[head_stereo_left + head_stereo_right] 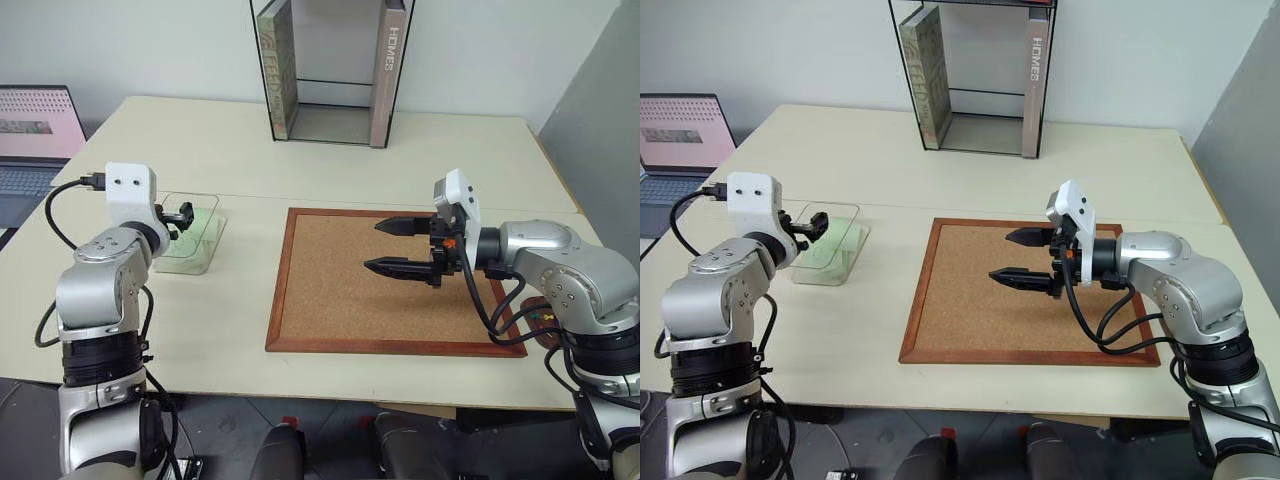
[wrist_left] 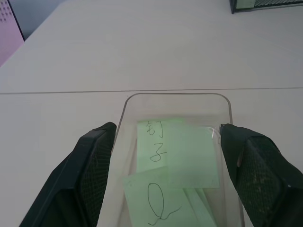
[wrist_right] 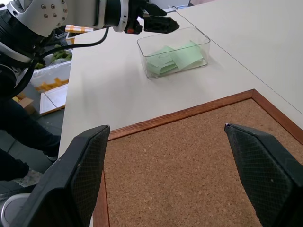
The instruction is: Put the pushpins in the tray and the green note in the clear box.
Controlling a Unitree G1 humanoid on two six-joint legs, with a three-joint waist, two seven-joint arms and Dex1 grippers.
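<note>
- Left wrist view is giving me the best look into the clear box [image 2: 176, 101]: green notes [image 2: 182, 156] are lying flat inside, overlapping, w/ dark handwritten marks on top of two. Can't read those marks from the head cams.
- Same view: left gripper [image 2: 170, 175] is sitting w/ fingers spread wide, one on each side of the box's near end, holding nothing. Can't tell if the fingers are touching the box walls.
- Left eye view is showing me the layout: box near the table's [image 1: 330, 160] left side, corkboard [image 1: 345, 290] lying flat to its right, not touching it.
- Right gripper [image 1: 400, 245] is hovering over the corkboard's right half, pointing left, fingers wide apart, empty.
- Left eye view is also catching the tray [image 1: 545, 318] at the board's right edge, mostly hidden behind the right arm; small coloured specks in it, prob. the pushpins [image 1: 541, 314], too small to be sure.
- Right wrist view is looking across the bare cork to the box, w/ the left gripper's tips just at its far end.
- Head cams are showing a black-framed mesh shelf [image 1: 335, 70] w/ books at the table's far edge, and a laptop [image 1: 35, 140] far left.
</note>
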